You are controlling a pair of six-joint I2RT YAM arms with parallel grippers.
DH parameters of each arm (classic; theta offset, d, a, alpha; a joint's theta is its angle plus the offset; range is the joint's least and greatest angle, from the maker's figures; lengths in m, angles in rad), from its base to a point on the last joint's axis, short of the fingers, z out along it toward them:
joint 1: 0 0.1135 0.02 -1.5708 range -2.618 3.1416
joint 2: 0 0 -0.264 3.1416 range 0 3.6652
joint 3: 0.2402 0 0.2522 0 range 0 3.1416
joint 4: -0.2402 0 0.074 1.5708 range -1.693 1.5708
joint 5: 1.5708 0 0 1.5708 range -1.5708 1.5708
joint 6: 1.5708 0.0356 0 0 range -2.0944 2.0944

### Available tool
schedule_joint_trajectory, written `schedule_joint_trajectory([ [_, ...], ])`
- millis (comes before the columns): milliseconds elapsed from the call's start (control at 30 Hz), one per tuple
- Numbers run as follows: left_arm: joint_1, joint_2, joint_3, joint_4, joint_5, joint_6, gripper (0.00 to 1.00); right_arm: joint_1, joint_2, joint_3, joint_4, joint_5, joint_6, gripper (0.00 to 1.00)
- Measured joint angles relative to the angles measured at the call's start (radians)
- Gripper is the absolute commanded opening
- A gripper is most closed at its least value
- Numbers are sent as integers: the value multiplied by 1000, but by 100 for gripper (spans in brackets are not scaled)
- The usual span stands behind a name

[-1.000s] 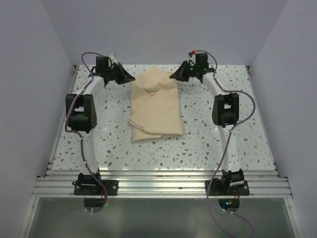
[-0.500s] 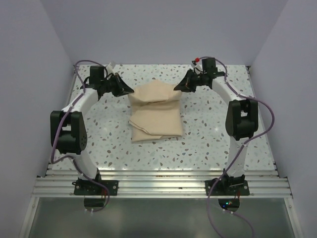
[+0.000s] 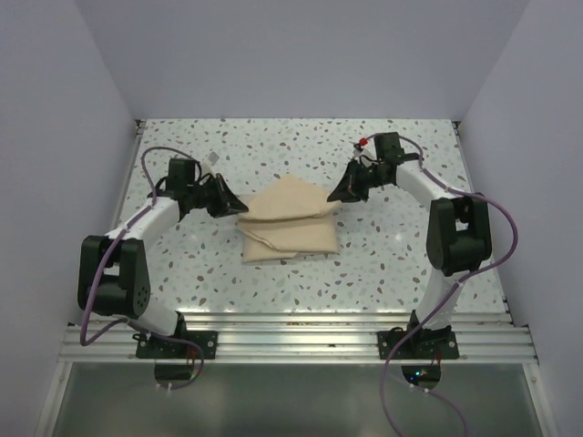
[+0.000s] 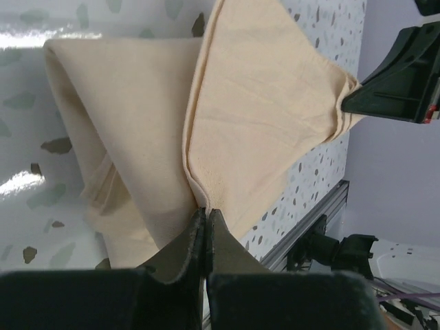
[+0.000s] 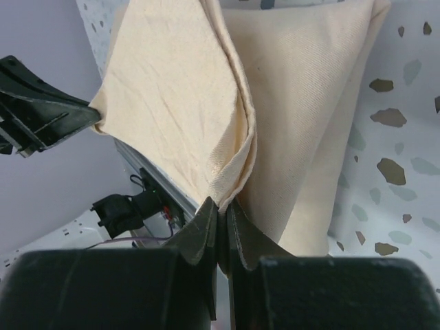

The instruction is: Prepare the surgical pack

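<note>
Surgical pack at the centre of the table, its upper fold pinched at opposite corners by left gripper and right gripper; a skewed fold may be produced if either thin pinch is lost.

The pack held between the two grippers is plain tan, a cream-beige with no print, a shade darker along its folds. The left gripper and right gripper are matt black. Under them the table is white, speckled all over with grey and darker flecks. Behind each gripper, the left arm and right arm are white with black joints, and purple cables loop along them. A small red spot sits just behind the right gripper. The walls are pale lilac-grey, and the rail by the bases is bare silver.
</note>
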Motion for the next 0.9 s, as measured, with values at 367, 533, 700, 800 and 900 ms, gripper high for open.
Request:
schedule_joint_trajectory([
  [367, -13, -2, -133, -16, -31, 36, 18, 13, 0, -90, -38, 5, -66, 14],
  [533, -13, -3, -151, -34, -35, 78, 44, 18, 6, -97, -89, 6, -108, 39],
  [700, -13, -48, -153, -79, -47, 118, 54, 26, -5, -96, -116, 35, -149, 72],
  [800, -13, -105, -138, -134, -84, 144, 58, 32, -42, -76, -110, 103, -155, 99],
  [900, -13, -157, -101, -181, -144, 167, 59, 40, -79, 3, -79, 169, -156, 99],
])
